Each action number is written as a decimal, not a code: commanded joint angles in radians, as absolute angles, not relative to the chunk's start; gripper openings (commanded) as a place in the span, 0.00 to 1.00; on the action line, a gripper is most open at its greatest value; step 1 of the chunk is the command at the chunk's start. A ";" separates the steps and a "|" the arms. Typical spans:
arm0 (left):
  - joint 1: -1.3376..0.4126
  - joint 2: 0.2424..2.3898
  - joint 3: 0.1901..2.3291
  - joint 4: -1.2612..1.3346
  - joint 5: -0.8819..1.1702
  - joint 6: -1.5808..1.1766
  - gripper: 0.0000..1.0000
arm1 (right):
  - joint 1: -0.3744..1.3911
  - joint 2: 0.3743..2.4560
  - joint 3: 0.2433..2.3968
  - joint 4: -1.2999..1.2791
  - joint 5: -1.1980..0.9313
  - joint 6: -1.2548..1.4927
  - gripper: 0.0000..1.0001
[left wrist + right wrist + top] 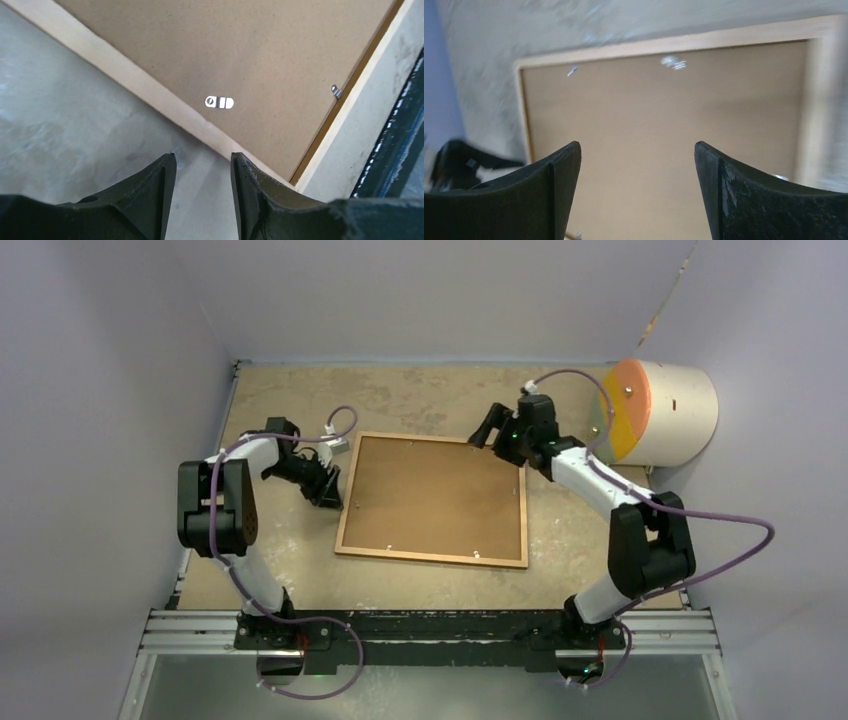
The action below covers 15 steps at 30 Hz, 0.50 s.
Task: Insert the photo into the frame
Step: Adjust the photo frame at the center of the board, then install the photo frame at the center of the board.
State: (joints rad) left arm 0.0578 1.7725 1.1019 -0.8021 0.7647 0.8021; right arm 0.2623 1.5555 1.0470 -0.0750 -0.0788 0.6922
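Left end effector (202,157), right end effector (636,146): parted, empty

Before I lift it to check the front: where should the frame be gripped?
Probably the left rail of the frame, from the left. It lies flat, back up, with the backing board filling its middle, so only the thin outer edge is free. The left gripper sits open beside it.
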 commanded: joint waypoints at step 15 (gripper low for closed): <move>0.055 1.913 1.083 -0.765 0.843 0.743 0.19 | 0.722 1.935 1.245 0.303 -0.424 0.814 0.72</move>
State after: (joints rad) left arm 0.0631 1.8790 1.1023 -0.8097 0.8658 0.7204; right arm 0.6968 1.8938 1.1755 0.2123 -0.3618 0.7643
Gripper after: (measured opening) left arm 0.223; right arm 0.728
